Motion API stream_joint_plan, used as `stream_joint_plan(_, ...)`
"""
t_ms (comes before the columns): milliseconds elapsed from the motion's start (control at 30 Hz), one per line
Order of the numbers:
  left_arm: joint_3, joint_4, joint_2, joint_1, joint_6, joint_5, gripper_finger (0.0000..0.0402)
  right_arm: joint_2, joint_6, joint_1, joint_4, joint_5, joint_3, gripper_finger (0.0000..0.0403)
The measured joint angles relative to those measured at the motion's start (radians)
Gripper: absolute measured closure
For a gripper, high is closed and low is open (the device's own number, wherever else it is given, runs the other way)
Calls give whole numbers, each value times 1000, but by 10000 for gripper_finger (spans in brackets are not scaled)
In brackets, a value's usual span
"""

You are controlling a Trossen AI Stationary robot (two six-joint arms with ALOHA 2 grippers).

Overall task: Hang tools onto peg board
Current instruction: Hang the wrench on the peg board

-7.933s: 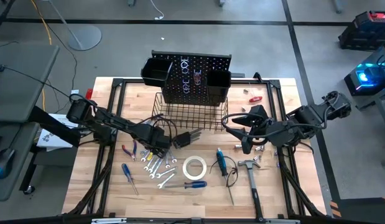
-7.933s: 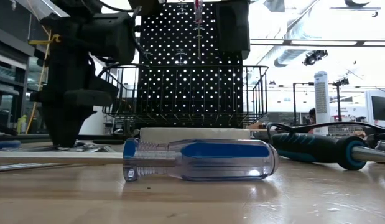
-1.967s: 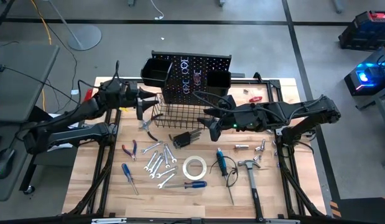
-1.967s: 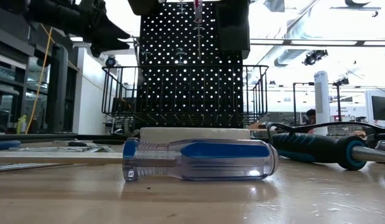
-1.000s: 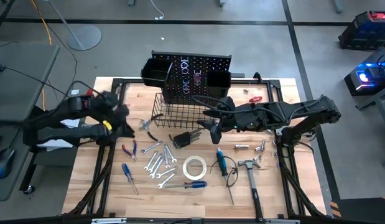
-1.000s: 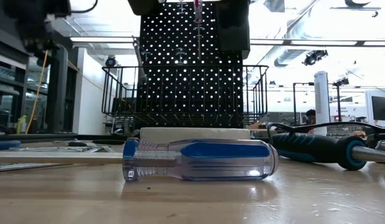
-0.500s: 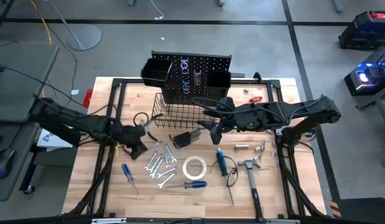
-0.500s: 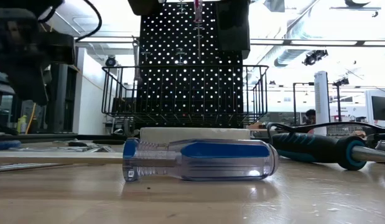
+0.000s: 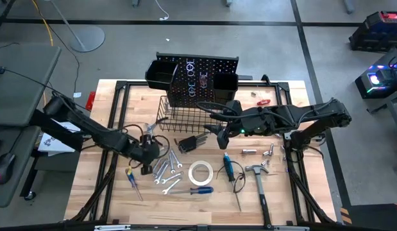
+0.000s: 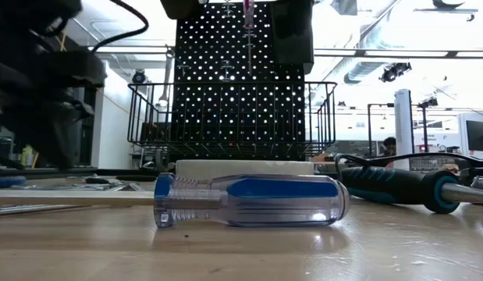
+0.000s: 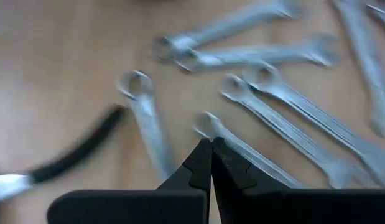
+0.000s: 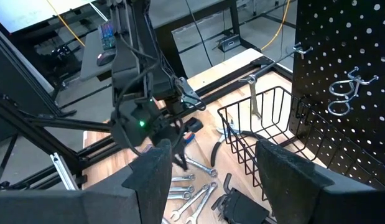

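Several scattered silver wrenches crowd the pale wooden counter's left half beneath the left hand, fingers together; right hand, fingers apart, hovers beside the black wire basket.

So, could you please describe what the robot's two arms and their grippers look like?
Both arms are dark, jointed links with black cables looping along them. The left gripper has two black fingers tapering to pointed tips. The right gripper has broader, flat black fingers. A small green light glows on the right arm near its wrist.
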Motion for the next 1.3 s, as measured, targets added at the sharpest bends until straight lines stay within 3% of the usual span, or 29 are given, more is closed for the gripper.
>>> stream_joint_plan(267,-4,27,30,73,-51,-185,401,0,0,0,0,0,0,183)
stream_joint_plan(433,-53,232,30,107,29,-157,401,0,0,0,-5,0,0,183)
stream_joint_plan(600,-58,236,51,140,26,-211,401,0,0,0,-16,0,0,183)
stream_joint_plan(833,-58,293,133,162,102,-99,401,0,0,0,-24,7,0,183)
stream_joint_plan(1133,-54,326,186,162,101,-96,401,0,7,0,-34,8,0,183)
stream_joint_plan(1300,-49,240,201,145,-54,-47,401,0,26,0,-49,8,0,183)
